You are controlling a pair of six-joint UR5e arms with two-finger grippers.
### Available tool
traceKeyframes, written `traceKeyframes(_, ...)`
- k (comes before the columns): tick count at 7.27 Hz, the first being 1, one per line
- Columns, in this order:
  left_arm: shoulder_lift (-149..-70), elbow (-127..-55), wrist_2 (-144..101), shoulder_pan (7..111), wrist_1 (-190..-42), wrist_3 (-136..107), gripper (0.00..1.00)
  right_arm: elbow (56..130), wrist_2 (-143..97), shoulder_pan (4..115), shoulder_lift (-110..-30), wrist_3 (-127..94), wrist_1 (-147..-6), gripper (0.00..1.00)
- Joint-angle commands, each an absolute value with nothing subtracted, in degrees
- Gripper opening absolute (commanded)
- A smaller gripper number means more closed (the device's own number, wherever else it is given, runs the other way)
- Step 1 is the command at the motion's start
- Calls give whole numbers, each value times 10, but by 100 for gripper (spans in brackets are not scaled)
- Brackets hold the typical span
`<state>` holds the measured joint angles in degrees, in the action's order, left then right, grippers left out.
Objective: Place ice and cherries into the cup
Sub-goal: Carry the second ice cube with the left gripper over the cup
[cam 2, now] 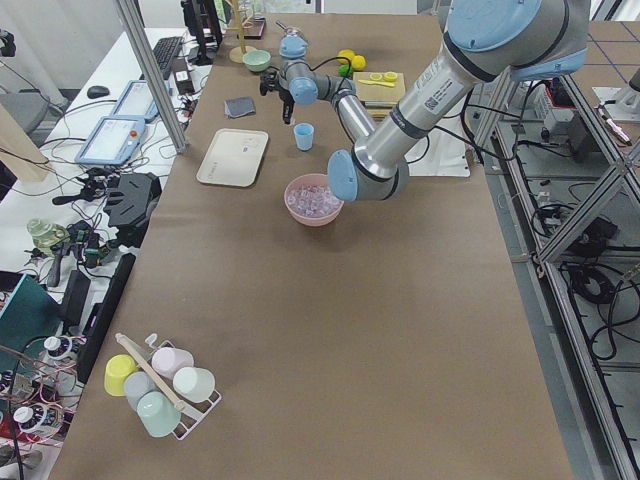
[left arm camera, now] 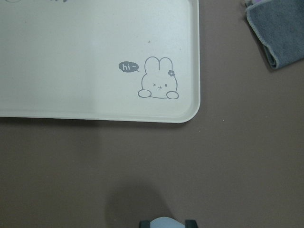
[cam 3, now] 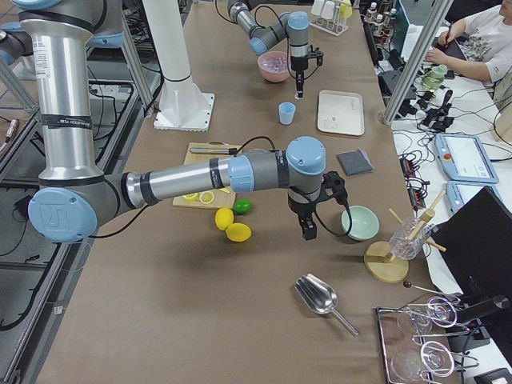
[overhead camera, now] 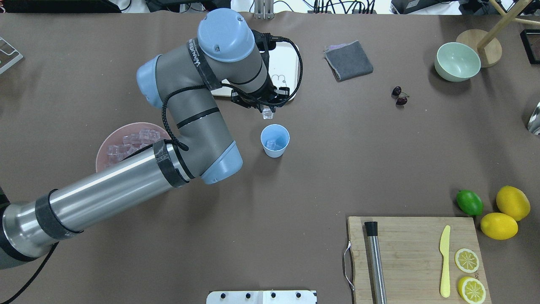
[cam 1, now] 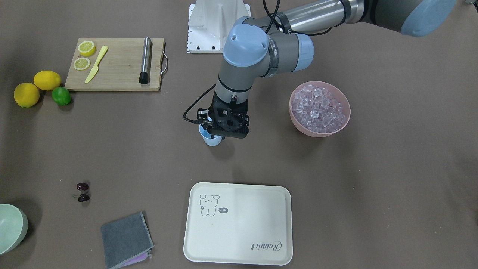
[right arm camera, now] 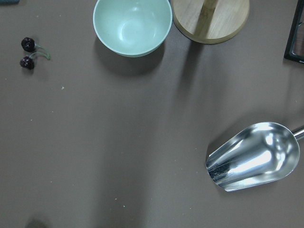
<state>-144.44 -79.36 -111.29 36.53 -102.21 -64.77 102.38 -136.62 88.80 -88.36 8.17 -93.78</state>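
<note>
The light blue cup [overhead camera: 274, 141] stands upright mid-table with one clear ice cube [overhead camera: 272, 145] inside. My left gripper [overhead camera: 267, 110] hangs just beyond the cup's far rim and is shut on another ice cube [left arm camera: 164, 222], seen between the fingertips in the left wrist view. The pink bowl [cam 1: 320, 129] beside my left arm holds many ice cubes [cam 1: 317, 106]. The cherries [overhead camera: 399, 96], two dark fruits on green stems, lie on the table far right; they also show in the right wrist view [right arm camera: 27, 52]. My right gripper [cam 3: 308, 228] hovers near the green bowl; I cannot tell whether it is open or shut.
A cream tray [cam 1: 239, 224] lies beyond the cup. A grey cloth [overhead camera: 348, 60], a pale green bowl [overhead camera: 457, 61] and a metal scoop [right arm camera: 254, 156] lie to the right. A cutting board [overhead camera: 415, 257] with knife and lemon slices, lemons and a lime [overhead camera: 469, 202] sit near right.
</note>
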Motion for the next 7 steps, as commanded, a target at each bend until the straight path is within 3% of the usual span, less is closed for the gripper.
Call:
traceKeyframes(1, -1445, -791, -1091, 352, -1029, -654, 0, 1022, -1366, 888, -881, 80, -938, 99)
traceKeyframes(5, -1445, -794, -1091, 346, -1028, -655, 0, 1022, -1367, 888, -872, 69, -938, 99)
traceKeyframes(6, -1443, -795, -1092, 345, -1028, -654, 17, 1023, -1367, 888, -872, 69, -938, 99)
traceKeyframes(7, -1443, -793, -1091, 343, -1027, -655, 21, 1023, -1367, 883, -872, 69, -938, 99)
